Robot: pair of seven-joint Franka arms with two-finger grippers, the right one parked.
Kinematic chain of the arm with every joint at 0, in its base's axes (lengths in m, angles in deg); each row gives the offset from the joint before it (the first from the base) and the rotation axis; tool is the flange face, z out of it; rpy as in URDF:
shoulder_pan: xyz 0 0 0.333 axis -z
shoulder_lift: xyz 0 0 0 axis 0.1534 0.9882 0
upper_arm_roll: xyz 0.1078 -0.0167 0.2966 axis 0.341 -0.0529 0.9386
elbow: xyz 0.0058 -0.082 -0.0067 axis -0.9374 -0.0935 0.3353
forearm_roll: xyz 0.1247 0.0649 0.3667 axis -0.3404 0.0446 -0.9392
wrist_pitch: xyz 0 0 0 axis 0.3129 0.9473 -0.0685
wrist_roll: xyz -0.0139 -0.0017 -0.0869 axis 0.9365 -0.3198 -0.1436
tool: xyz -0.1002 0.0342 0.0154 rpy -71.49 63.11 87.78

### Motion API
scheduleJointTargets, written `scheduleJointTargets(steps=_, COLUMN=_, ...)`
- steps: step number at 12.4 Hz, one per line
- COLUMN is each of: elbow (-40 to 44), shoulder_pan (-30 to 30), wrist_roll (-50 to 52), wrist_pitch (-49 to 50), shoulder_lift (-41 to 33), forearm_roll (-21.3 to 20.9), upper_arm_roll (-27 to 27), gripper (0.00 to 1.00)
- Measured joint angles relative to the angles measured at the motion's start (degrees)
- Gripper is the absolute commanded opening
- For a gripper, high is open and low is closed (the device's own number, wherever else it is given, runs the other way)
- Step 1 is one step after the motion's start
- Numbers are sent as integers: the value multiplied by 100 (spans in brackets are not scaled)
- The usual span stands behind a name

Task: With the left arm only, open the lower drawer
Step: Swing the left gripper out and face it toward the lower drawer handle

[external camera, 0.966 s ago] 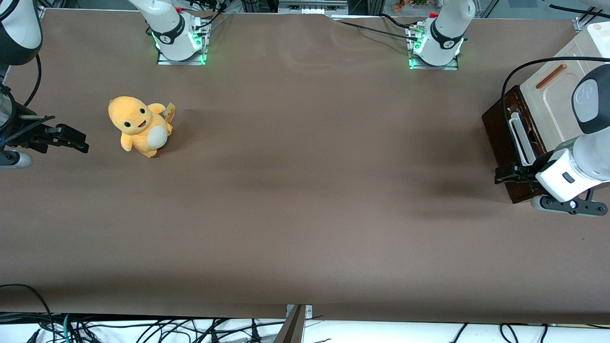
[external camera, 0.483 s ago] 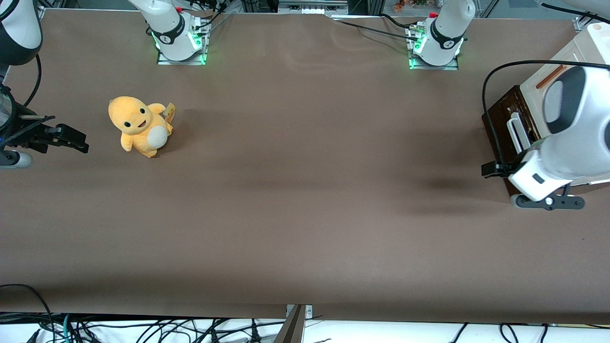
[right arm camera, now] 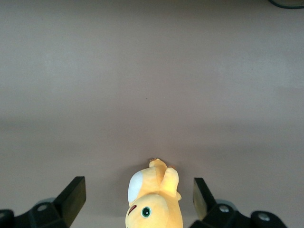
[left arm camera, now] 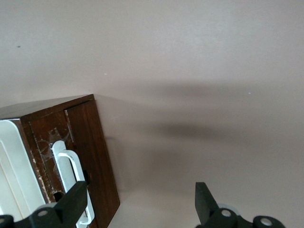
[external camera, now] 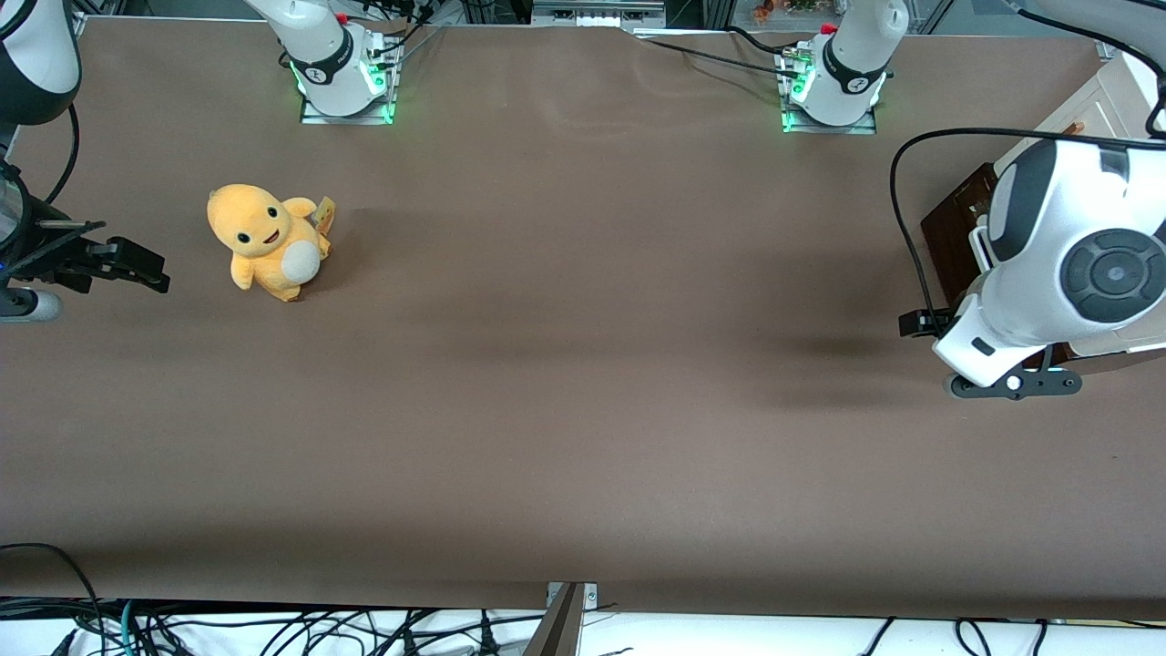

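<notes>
The left arm (external camera: 1057, 264) reaches over the working arm's end of the brown table (external camera: 583, 410), its big white wrist housing with a dark grey round cap covering most of the cabinet below it. A black cable (external camera: 902, 210) loops up from the wrist and arches over the arm. The gripper (left arm camera: 140, 209) hangs at the arm's low end, above bare table just in front of the cabinet, and in the front view it shows only as a small black tip (external camera: 920, 323).

In the left wrist view the two black fingers (left arm camera: 71, 204) are spread wide apart with nothing between them. The lower drawer (left arm camera: 80, 152), with its dark brown wooden front, lies just beside one finger, and its white loop handle (left arm camera: 71, 178) runs down close to that fingertip. The handle is not between the fingers; whether the finger touches it cannot be told. A pale tray edge (left arm camera: 14, 161) shows next to the dark front.

Toward the parked arm's end of the table sits a yellow plush toy (external camera: 264, 240), well apart from the drawer.
</notes>
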Motion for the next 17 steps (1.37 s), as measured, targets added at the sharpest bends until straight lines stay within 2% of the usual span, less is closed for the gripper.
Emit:
scheduleJointTargets(steps=7, elbow=-226, shoulder_pan=688, wrist_roll=1422, wrist_pitch=658, shoulder_lift=565, forearm_roll=-1468, upper_arm_roll=-9, gripper=100)
scheduleJointTargets(steps=12, elbow=-290, shoulder_pan=871, wrist_roll=2508, wrist_pitch=861, shoulder_lift=1025, forearm_roll=-2127, upper_arm_roll=-9, gripper=100)
scheduleJointTargets(steps=17, elbow=-727, shoulder_pan=983, wrist_roll=3378, wrist_pitch=871, shoulder_lift=1348, forearm_roll=-2628, upper_arm_roll=-9, gripper=100)
